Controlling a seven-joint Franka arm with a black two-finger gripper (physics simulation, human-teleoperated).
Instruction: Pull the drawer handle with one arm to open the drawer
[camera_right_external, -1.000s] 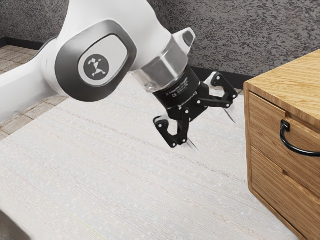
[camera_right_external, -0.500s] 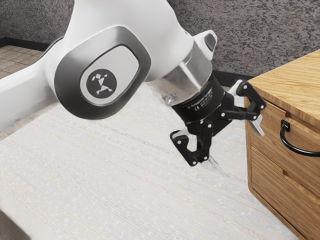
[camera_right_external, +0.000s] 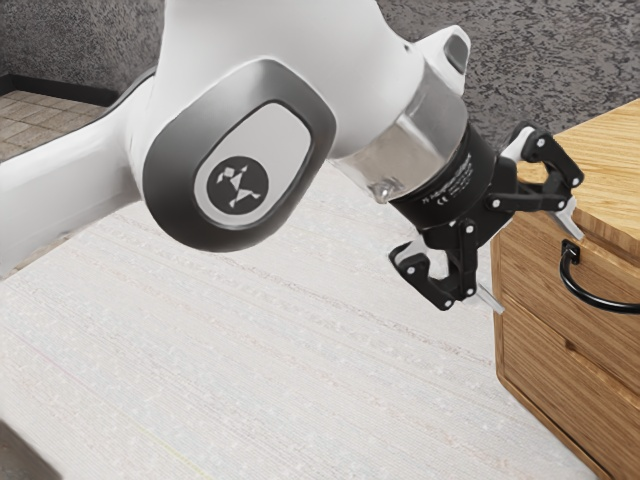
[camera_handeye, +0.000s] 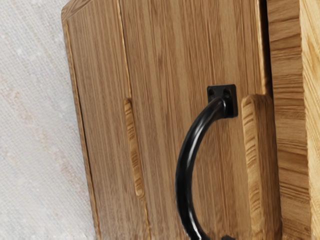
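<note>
Wrist view — handle (camera_handeye: 184, 165) arched, lengthwise along drawer (camera_handeye: 170, 60)

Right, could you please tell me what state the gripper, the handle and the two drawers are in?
Gripper: open, at the cabinet front, holding nothing.
Handle: free, not gripped.
Top drawer: shut.
Lower drawer: shut.

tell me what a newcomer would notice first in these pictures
The big white arm dominates the exterior view's left and middle, with its black gripper open right at the corner of the wooden drawer cabinet on that view's right. Next comes the curved black handle on the drawer front, ungrasped, which the wrist view faces close up.
</note>
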